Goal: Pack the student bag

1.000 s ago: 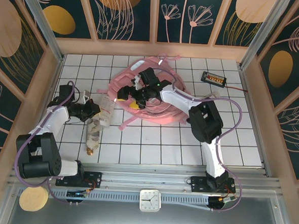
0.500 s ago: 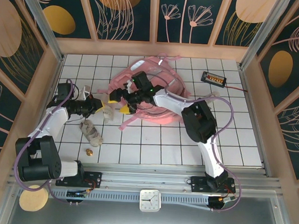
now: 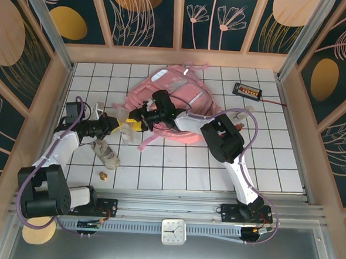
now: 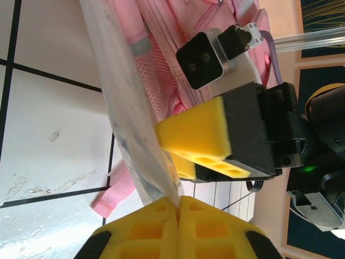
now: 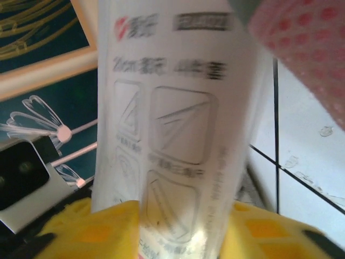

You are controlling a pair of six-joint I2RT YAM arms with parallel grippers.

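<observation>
Left gripper (image 4: 178,200): closed, with its pads pinching the near end of a clear plastic packet (image 4: 129,108). Right gripper (image 3: 133,125): jaws part-way in. The right wrist view shows one yellow pad on each side of the same packet, but whether the pads press the film or merely flank it cannot be told. The two grippers meet almost tip to tip, and the packet bridges them. The packet's long axis runs straight ahead of the left gripper's pads, past the right gripper's fingertips, and on alongside the edge of the student bag (image 3: 184,89). The student bag lies flat on the counter (image 3: 217,167). From the left gripper it is ahead, beyond the right gripper. From the right gripper it is behind the fingertips, on the wrist side, and partly under that arm's forearm. The right gripper is therefore the nearer of the two, standing at the bag's edge, while the left gripper stands further out over bare counter. The step in hand appears to be a handover of the packet from left to right. The coming move then probably calls for the right gripper to draw the packet back toward its own wrist side, over the bag. The left gripper should release only once the right grip is secure. The bag's opening cannot be located in these views.
</observation>
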